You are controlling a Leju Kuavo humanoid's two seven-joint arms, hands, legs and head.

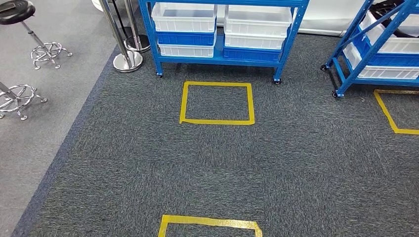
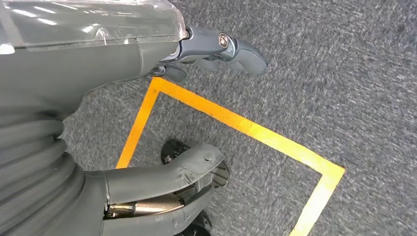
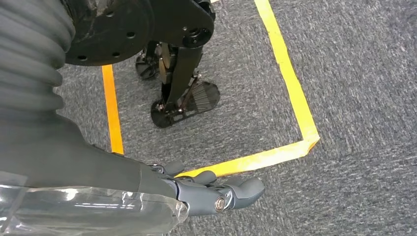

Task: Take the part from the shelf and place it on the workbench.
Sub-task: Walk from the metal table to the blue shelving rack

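Carpet (image 1: 296, 173): dark grey, covers the floor; lighter floor strip at 9 o'clock in the head view.

Blue shelf (image 1: 217, 57) at 12 o'clock, on castors, carrying white bins (image 1: 184, 17) and blue bins (image 1: 185, 38). A second blue shelf (image 1: 368, 49) at 2 o'clock. The part itself cannot be made out; presumably inside a bin. No worktop seen.

Yellow tape square (image 1: 217, 103) on the carpet just in front of the shelf; a second tape square (image 1: 210, 223) at 6 o'clock. Two stools (image 1: 29, 34) at 10 o'clock, near chrome posts (image 1: 126, 49).

Left hand (image 2: 216, 49) hangs over the carpet, holds nothing, fingers loosely extended. Right hand (image 3: 216, 191) likewise empty, fingers apart, hanging above a tape corner.

Stage: approach, shelf well apart.

Risks, judged: stopping off the forward square would leave the bins out of reach; castors may let the shelf roll if bumped; picking the wrong bin, since contents are hidden.
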